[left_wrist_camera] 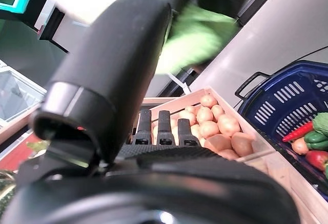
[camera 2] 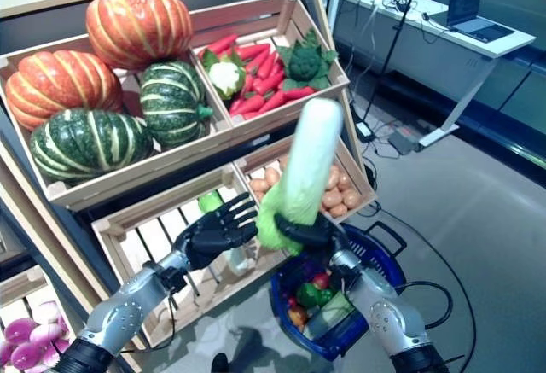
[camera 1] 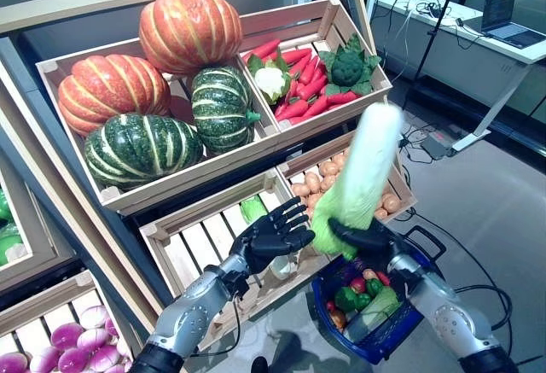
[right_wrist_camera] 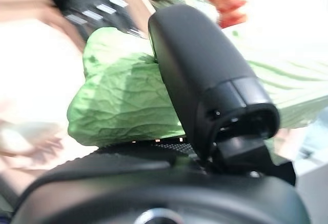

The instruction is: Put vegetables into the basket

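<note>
My right hand is shut on the green leafy end of a long napa cabbage with a white stalk. It holds the cabbage upright, in front of the lower crate and just above the left rim of the blue basket. The leafy end shows under the thumb in the right wrist view. My left hand is open with fingers spread, right beside the cabbage's leafy end, apart from it. In the basket lie green and red peppers and a pale green vegetable.
The slanted wooden stand of crates rises straight ahead and to the left. A crate of potatoes is just behind the cabbage. A desk with a laptop stands at the far right, and cables lie on the grey floor.
</note>
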Controlling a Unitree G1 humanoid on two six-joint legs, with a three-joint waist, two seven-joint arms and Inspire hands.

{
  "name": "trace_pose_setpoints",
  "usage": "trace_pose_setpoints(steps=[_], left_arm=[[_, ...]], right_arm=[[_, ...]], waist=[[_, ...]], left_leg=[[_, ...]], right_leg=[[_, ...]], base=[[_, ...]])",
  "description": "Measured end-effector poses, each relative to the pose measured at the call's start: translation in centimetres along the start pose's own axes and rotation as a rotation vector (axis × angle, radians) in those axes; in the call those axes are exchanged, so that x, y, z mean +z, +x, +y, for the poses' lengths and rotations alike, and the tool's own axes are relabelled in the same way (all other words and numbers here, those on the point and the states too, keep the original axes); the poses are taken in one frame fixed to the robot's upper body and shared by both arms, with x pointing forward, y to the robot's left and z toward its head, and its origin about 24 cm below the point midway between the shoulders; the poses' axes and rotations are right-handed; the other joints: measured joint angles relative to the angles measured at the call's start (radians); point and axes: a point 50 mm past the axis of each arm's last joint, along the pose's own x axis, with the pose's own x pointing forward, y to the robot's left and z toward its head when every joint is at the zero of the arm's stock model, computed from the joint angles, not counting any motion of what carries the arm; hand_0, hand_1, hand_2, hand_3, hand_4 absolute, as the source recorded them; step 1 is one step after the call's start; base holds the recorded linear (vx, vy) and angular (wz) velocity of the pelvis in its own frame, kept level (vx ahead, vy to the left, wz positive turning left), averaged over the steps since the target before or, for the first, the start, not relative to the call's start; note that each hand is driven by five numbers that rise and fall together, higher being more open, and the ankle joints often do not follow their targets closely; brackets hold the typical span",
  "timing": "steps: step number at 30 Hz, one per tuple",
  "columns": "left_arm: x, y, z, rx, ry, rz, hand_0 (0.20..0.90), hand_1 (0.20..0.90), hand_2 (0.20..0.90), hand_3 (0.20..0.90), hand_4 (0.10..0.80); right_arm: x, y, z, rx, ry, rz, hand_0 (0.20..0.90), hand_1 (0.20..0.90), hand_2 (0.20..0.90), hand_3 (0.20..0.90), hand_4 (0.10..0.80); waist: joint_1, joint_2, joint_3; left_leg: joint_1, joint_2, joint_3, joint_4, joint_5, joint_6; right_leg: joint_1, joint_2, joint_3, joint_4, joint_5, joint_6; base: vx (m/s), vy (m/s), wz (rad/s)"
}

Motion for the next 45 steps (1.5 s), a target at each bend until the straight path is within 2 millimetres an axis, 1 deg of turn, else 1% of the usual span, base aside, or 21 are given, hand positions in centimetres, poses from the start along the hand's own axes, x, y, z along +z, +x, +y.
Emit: trace_pose_setpoints(steps=[3,7,9,14,17,20,22,23,24,26,28,29,34,36,38,39,40,41,45], left_arm=[[0.4,-0.1,0.4,0.016,-0.001,-0.017,0.9,0.9,0.9,0.9,0.8],[1.1,-0.4,0.9,0.043,-0.003,-0.049,0.9,0.9,0.9,0.9,0.8],[1.4,-0.4,1.1,0.051,-0.004,-0.06,0.9,0.9,0.9,0.9,0.8],[1.5,-1.0,1.7,0.083,-0.013,-0.076,0.9,0.9,0.9,0.9,0.8],[1.5,-1.3,1.9,0.094,-0.013,-0.093,0.9,0.9,0.9,0.9,0.8],[2.0,-1.4,2.0,0.101,-0.009,-0.121,0.9,0.9,0.9,0.9,0.8],[2.7,-1.4,1.9,0.095,0.008,-0.165,0.9,0.9,0.9,0.9,0.8],[3.3,-1.2,1.7,0.083,0.02,-0.193,0.9,0.9,0.9,0.9,0.8],[4.5,-0.7,1.3,0.062,0.048,-0.237,0.9,0.9,0.9,0.9,0.8],[7.1,0.1,0.6,0.016,0.096,-0.319,0.9,0.9,0.9,0.9,0.8],[8.9,0.7,-0.2,-0.024,0.106,-0.379,0.9,0.9,0.9,0.9,0.8],[9.8,1.0,-0.7,-0.047,0.122,-0.407,0.9,0.9,0.9,0.9,0.8],[11.4,1.3,-1.5,-0.082,0.14,-0.485,0.9,0.9,0.9,0.9,0.8],[12.0,1.4,-1.9,-0.105,0.153,-0.525,0.9,0.9,0.9,0.9,0.8],[12.8,1.7,-2.5,-0.129,0.164,-0.553,0.9,0.9,0.9,0.9,0.8],[13.4,1.8,-3.0,-0.151,0.175,-0.575,0.9,0.9,0.9,0.9,0.8],[14.1,2.0,-3.6,-0.175,0.186,-0.607,0.9,0.9,0.9,0.9,0.8],[14.7,2.2,-4.1,-0.196,0.192,-0.628,0.9,0.9,0.9,0.9,0.8],[15.7,2.6,-5.3,-0.241,0.21,-0.66,0.9,0.9,0.9,0.9,0.8]], right_arm=[[0.3,0.0,-0.3,-0.047,0.026,-0.039,0.3,0.3,0.3,0.3,0.4],[0.0,0.0,-0.5,-0.114,0.101,-0.095,0.3,0.3,0.3,0.3,0.4],[-0.2,-0.1,-1.0,-0.169,0.16,-0.126,0.3,0.3,0.3,0.3,0.4],[-0.9,-1.0,-3.2,-0.318,0.223,-0.162,0.3,0.3,0.3,0.3,0.4],[-1.9,-1.9,-5.3,-0.442,0.256,-0.159,0.3,0.3,0.3,0.3,0.4],[-2.6,-2.5,-6.7,-0.51,0.321,-0.164,0.3,0.3,0.3,0.3,0.4],[-2.9,-2.6,-7.8,-0.563,0.345,-0.178,0.3,0.3,0.3,0.3,0.4],[-2.6,-2.6,-8.3,-0.585,0.364,-0.198,0.3,0.3,0.3,0.3,0.4],[-1.9,-2.2,-8.8,-0.598,0.37,-0.235,0.3,0.3,0.3,0.3,0.4],[0.2,-1.0,-9.0,-0.593,0.401,-0.326,0.3,0.3,0.3,0.3,0.4],[2.2,0.2,-8.9,-0.569,0.397,-0.387,0.3,0.3,0.3,0.3,0.4],[3.4,0.8,-8.6,-0.549,0.398,-0.415,0.3,0.3,0.3,0.3,0.4],[5.1,2.4,-8.1,-0.507,0.406,-0.454,0.3,0.3,0.3,0.3,0.4],[5.4,3.2,-8.1,-0.508,0.406,-0.45,0.3,0.3,0.3,0.3,0.4],[5.9,3.8,-8.1,-0.508,0.408,-0.451,0.3,0.3,0.3,0.3,0.4],[6.4,4.1,-8.1,-0.501,0.401,-0.455,0.3,0.3,0.3,0.3,0.4],[7.1,4.3,-8.1,-0.491,0.397,-0.468,0.3,0.3,0.3,0.3,0.4],[7.6,4.5,-8.1,-0.487,0.392,-0.474,0.3,0.3,0.3,0.3,0.4],[7.7,5.1,-7.8,-0.475,0.378,-0.458,0.3,0.3,0.3,0.3,0.4]], waist=[[-0.001,-0.001,0.0],[-0.001,-0.001,0.001],[-0.001,-0.002,0.001],[-0.001,-0.008,0.003],[-0.001,-0.015,0.007],[0.002,-0.019,0.011],[0.002,-0.025,0.02],[0.006,-0.026,0.038],[0.006,-0.025,0.077],[0.011,-0.015,0.161],[0.012,-0.002,0.227],[0.013,0.004,0.266],[0.029,0.02,0.341],[0.03,0.026,0.354],[0.034,0.033,0.377],[0.038,0.037,0.384],[0.037,0.042,0.398],[0.036,0.047,0.41],[0.039,0.052,0.423]], left_leg=[[0.002,0.003,0.003,0.0,-0.001,-0.001],[0.002,0.006,0.017,0.0,-0.001,-0.001],[0.002,0.006,0.023,0.0,-0.001,-0.001],[0.002,0.006,0.025,0.0,-0.001,0.0],[-0.002,0.006,0.029,0.0,-0.001,0.0],[-0.03,0.007,0.034,0.003,0.003,0.0],[-0.067,0.009,0.034,0.019,0.003,0.0],[-0.094,0.011,0.031,0.042,0.004,0.0],[-0.133,0.013,0.024,0.079,0.002,0.002],[-0.198,0.021,0.017,0.144,-0.006,0.003],[-0.268,0.023,0.005,0.238,-0.031,0.006],[-0.306,0.021,-0.002,0.303,-0.056,0.007],[-0.436,0.017,-0.017,0.532,-0.149,0.004],[-0.504,0.014,-0.031,0.61,-0.167,0.001],[-0.548,0.012,-0.032,0.67,-0.181,-0.002],[-0.586,0.012,-0.031,0.709,-0.197,0.0],[-0.618,0.009,-0.032,0.745,-0.208,0.004],[-0.643,0.004,-0.034,0.776,-0.21,0.006],[-0.713,0.004,-0.042,0.868,-0.24,0.002]], right_leg=[[-0.002,0.002,0.007,0.0,0.002,-0.002],[-0.009,0.004,0.023,0.0,0.006,-0.003],[-0.011,0.004,0.027,0.0,0.008,-0.002],[-0.015,0.004,0.036,-0.002,0.011,-0.002],[-0.024,0.005,0.042,-0.001,0.013,-0.002],[-0.057,0.008,0.049,0.005,0.019,-0.004],[-0.098,0.009,0.054,0.028,0.018,-0.006],[-0.125,0.01,0.054,0.052,0.017,-0.007],[-0.16,0.009,0.051,0.089,0.011,-0.013],[-0.224,0.011,0.051,0.158,-0.003,-0.02],[-0.301,0.002,0.054,0.278,-0.044,-0.027],[-0.344,-0.01,0.057,0.364,-0.082,-0.033],[-0.492,-0.049,0.077,0.645,-0.201,-0.047],[-0.562,-0.059,0.081,0.73,-0.23,-0.055],[-0.608,-0.066,0.09,0.794,-0.249,-0.059],[-0.649,-0.068,0.102,0.836,-0.264,-0.059],[-0.682,-0.077,0.105,0.877,-0.275,-0.06],[-0.708,-0.083,0.11,0.912,-0.285,-0.061],[-0.779,-0.093,0.123,1.015,-0.322,-0.069]], base=[[-0.001,-0.019,-0.07],[-0.009,-0.023,-0.1],[-0.009,-0.029,-0.07],[-0.013,-0.036,-0.04],[-0.1,-0.024,-0.05],[-0.212,-0.047,-0.07],[-0.347,-0.085,-0.04],[-0.371,-0.08,0.06],[-0.284,-0.045,0.11],[-0.213,-0.016,0.1],[-0.183,0.007,0.11],[-0.124,0.021,0.16],[-0.095,0.046,0.07],[-0.152,0.07,0.11],[-0.165,0.033,-0.01],[-0.1,0.02,-0.02],[-0.062,0.018,0.04],[-0.072,0.012,0.07],[-0.029,-0.002,0.04]])
